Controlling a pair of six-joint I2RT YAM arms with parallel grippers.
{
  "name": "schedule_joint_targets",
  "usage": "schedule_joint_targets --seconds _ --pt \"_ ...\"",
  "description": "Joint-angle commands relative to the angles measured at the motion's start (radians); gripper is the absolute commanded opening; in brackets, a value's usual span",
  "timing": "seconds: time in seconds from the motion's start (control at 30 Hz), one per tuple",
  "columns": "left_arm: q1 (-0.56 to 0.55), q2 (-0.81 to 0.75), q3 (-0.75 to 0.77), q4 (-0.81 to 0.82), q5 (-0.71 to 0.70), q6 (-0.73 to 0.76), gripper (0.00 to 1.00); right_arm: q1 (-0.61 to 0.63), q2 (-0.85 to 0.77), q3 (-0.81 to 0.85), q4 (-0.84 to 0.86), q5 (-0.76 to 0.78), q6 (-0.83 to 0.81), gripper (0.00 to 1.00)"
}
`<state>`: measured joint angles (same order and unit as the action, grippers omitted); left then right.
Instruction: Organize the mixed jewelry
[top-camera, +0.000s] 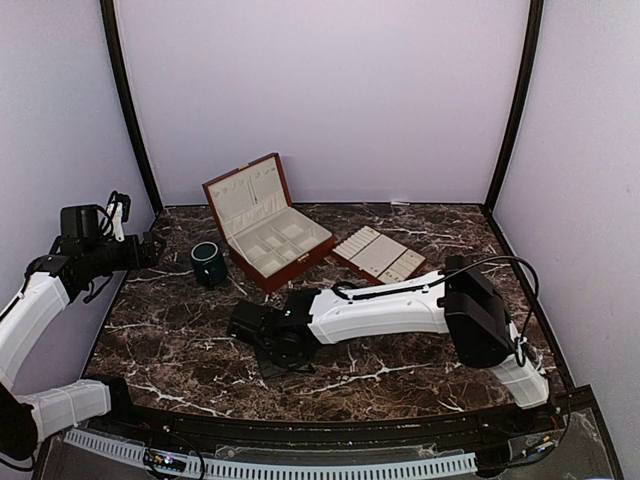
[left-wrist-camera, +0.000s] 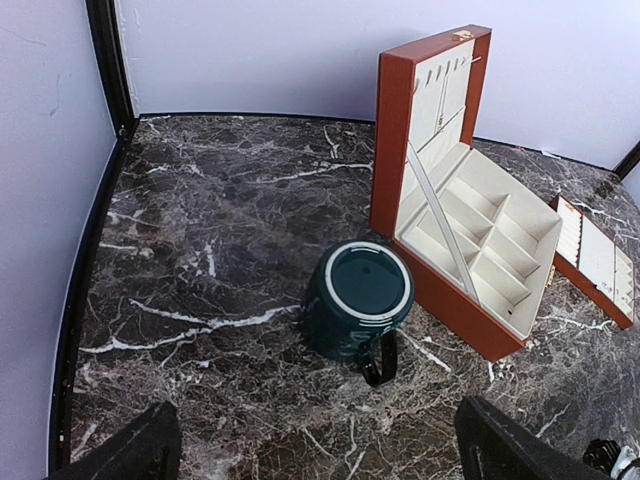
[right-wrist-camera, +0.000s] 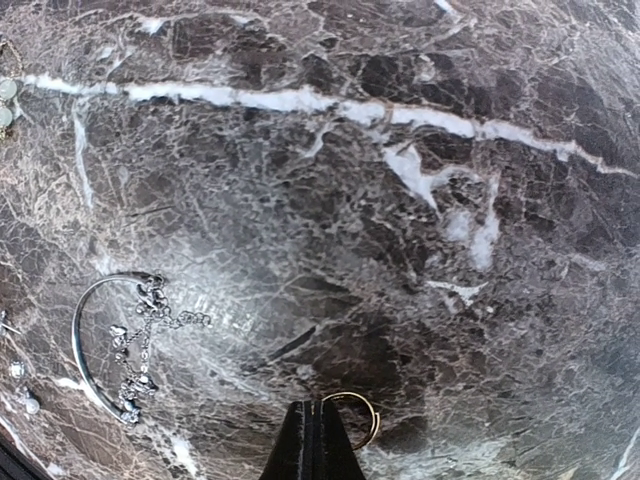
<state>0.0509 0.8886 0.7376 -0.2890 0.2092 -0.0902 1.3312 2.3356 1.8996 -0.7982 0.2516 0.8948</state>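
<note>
In the right wrist view a thin gold ring (right-wrist-camera: 375, 420) lies on the dark marble, touching the tip of my right gripper (right-wrist-camera: 313, 404). Its jaws are pressed together, and the frame does not show whether the ring's wire is pinched. To the left lie a silver bangle (right-wrist-camera: 80, 335) with a chain (right-wrist-camera: 140, 330) tangled in it, small studs (right-wrist-camera: 31, 404) and pale beads (right-wrist-camera: 5, 92) at the frame's edge. In the top view the right gripper (top-camera: 272, 345) points down at mid-table. My left gripper (left-wrist-camera: 315, 462) hangs open, high over the table's left side, holding nothing.
A dark green cup (left-wrist-camera: 360, 300) stands upside down just left of the open red-brown wooden box (left-wrist-camera: 450, 300) with cream compartments. A flat cream-lined tray (top-camera: 378, 253) lies to the right of the box. Walls close in the table on three sides.
</note>
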Motion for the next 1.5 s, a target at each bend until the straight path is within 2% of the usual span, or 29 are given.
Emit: schedule_joint_targets --seconds 0.0,0.2,0.33,0.43,0.57,0.7,0.9,0.97,1.0,1.03,1.23,1.47 --pt "-0.003 -0.014 0.008 -0.009 0.009 0.003 0.98 -0.006 -0.096 -0.068 0.051 0.029 -0.029 0.0" --pt "-0.026 -0.048 -0.02 0.045 0.132 0.034 0.95 -0.067 -0.307 -0.306 0.278 -0.053 -0.111 0.0" --pt "-0.122 -0.081 -0.046 0.117 0.245 0.04 0.92 -0.137 -0.455 -0.509 0.573 -0.283 -0.171 0.0" --pt "-0.251 -0.117 -0.077 0.217 0.314 0.047 0.91 -0.199 -0.532 -0.587 0.673 -0.444 -0.196 0.0" --pt "-0.44 -0.128 -0.13 0.363 0.399 0.098 0.89 -0.265 -0.639 -0.646 0.733 -0.625 -0.239 0.0" --pt "-0.58 -0.059 -0.131 0.392 0.429 0.173 0.85 -0.314 -0.729 -0.689 0.77 -0.791 -0.261 0.0" --pt "-0.788 0.096 -0.064 0.402 0.363 0.309 0.77 -0.349 -0.816 -0.732 0.805 -0.791 -0.261 0.0" --pt "-0.826 0.143 -0.036 0.412 0.357 0.334 0.76 -0.349 -0.825 -0.736 0.813 -0.791 -0.261 0.0" --pt "-0.838 0.162 -0.026 0.423 0.353 0.341 0.76 -0.349 -0.828 -0.737 0.817 -1.02 -0.245 0.0" --pt "-0.851 0.178 -0.017 0.434 0.352 0.351 0.76 -0.349 -0.83 -0.739 0.822 -1.088 -0.235 0.0" --pt "-0.896 0.245 0.037 0.445 0.346 0.416 0.74 -0.349 -0.828 -0.741 0.852 -1.14 -0.204 0.0" --pt "-0.904 0.255 0.037 0.466 0.398 0.416 0.61 -0.349 -0.811 -0.74 0.864 -1.161 -0.188 0.0"
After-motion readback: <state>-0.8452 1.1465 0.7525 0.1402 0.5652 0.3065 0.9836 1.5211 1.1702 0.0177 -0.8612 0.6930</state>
